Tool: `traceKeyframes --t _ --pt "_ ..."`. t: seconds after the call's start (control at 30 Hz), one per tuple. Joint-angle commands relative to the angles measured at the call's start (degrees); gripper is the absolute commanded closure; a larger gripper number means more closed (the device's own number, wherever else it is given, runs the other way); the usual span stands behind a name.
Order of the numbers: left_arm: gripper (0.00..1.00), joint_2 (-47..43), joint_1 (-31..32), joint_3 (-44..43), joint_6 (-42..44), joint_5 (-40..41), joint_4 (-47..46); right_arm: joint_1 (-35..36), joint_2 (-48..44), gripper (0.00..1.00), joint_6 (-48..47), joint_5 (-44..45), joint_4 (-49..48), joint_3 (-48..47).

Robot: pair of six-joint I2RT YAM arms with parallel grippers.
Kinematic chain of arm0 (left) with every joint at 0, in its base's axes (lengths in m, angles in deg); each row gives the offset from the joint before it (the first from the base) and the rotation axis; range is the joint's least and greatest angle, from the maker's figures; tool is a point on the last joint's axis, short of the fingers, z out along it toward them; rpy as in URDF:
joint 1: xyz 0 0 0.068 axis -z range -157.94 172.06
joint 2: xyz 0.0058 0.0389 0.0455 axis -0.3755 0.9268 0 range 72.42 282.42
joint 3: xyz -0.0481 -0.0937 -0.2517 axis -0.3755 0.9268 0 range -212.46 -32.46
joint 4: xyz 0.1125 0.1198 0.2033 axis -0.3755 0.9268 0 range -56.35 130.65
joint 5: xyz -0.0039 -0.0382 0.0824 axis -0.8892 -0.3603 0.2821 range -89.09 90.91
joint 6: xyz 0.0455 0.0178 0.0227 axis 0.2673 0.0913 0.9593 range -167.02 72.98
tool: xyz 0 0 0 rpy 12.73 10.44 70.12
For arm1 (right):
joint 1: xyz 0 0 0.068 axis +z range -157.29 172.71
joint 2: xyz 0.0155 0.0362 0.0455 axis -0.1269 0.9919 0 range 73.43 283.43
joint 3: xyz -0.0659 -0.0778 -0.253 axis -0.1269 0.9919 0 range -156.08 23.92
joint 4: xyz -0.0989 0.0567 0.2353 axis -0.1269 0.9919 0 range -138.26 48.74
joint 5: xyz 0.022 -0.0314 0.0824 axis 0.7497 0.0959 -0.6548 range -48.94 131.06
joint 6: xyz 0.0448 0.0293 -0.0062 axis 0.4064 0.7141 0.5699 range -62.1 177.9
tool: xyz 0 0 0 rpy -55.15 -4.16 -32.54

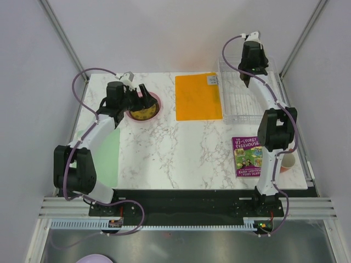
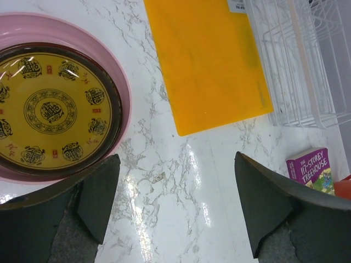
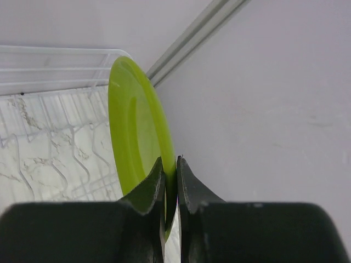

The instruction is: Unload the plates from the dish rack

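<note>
Hovering beside the stacked plates, the left gripper gapes wide, holding nothing. Its wrist view shows the yellow patterned plate nested on a dark rim, probably the dark red plate, inside the pink plate. Only the right wrist view shows the lime green plate, upright at the dish rack, its rim pinched by the right gripper on an outstretched arm. A book reads "117-Storey Treehouse".

Only legible text: "117-STOREY TREEHOUSE" on the purple book cover. Smaller print under the title is too blurred. White label on the orange mat: unreadable. Yellow plate medallions: ornamental glyphs, can't read.
</note>
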Motion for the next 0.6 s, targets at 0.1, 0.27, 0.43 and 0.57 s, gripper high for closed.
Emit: traceKeyframes --t 0.1,0.27,0.43,0.57 --pt "0.01 -5.06 0.02 0.51 1.56 2.21 -1.60 -0.82 -21.68 1.00 10.45 -7.94 1.99 12.30" --pt "0.00 -4.45 -0.16 0.60 -0.72 0.55 -5.10 1.54 -30.41 1.00 25.92 -29.37 6.83 22.85" --pt "0.00 -2.52 -0.16 1.21 -3.62 -3.84 -9.24 3.31 -34.98 1.00 38.84 -43.90 5.26 32.42" --pt "0.00 -1.73 -0.16 4.45 -8.01 -6.31 -15.03 6.64 -35.08 1.00 47.81 -54.18 -1.57 38.06"
